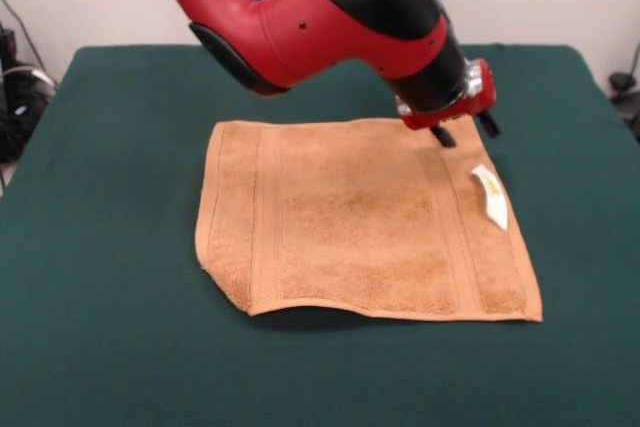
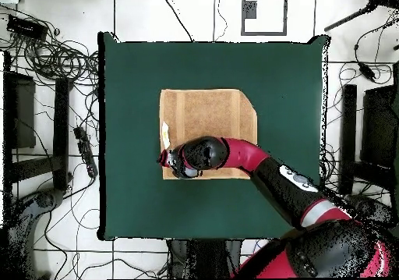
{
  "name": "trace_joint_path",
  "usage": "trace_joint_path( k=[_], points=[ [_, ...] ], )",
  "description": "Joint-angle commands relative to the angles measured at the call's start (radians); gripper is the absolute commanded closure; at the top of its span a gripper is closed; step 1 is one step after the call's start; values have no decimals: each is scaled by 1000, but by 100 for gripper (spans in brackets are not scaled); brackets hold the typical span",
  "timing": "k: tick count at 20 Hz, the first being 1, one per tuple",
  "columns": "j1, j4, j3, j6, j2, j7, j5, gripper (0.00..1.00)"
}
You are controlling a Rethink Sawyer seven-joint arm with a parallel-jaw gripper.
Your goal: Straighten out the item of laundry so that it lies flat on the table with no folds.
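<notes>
The item of laundry, an orange-tan towel (image 1: 360, 217) (image 2: 206, 113), lies spread on the green table (image 1: 100, 247) (image 2: 288, 82). Stripe bands run near its left and right edges in the front view. Its white tag (image 1: 491, 195) (image 2: 165, 130) lies on top by the right edge. The near-left corner (image 1: 225, 287) is cut off diagonally, as if turned under, with the front edge slightly lifted there. My gripper (image 1: 468, 135) hangs open at the towel's far-right corner, one finger (image 1: 443, 135) touching the towel and the other off it. From overhead the gripper shows at the end of the arm.
The arm (image 1: 320, 17) reaches low over the table's far side. In the overhead view cables (image 2: 54, 58) and dark stands (image 2: 23, 113) crowd the floor around the table. Green cloth surrounds the towel on all sides.
</notes>
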Motion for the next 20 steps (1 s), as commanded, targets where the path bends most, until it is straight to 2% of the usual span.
trace_joint_path(
  k=[1, 12, 20],
  points=[
    [20, 7, -128, 64, 113, -26, -33, 0],
    [140, -6, -222, -63, 148, 122, -10, 0],
    [195, -33, -263, -124, 189, 126, 24, 0]
  ],
)
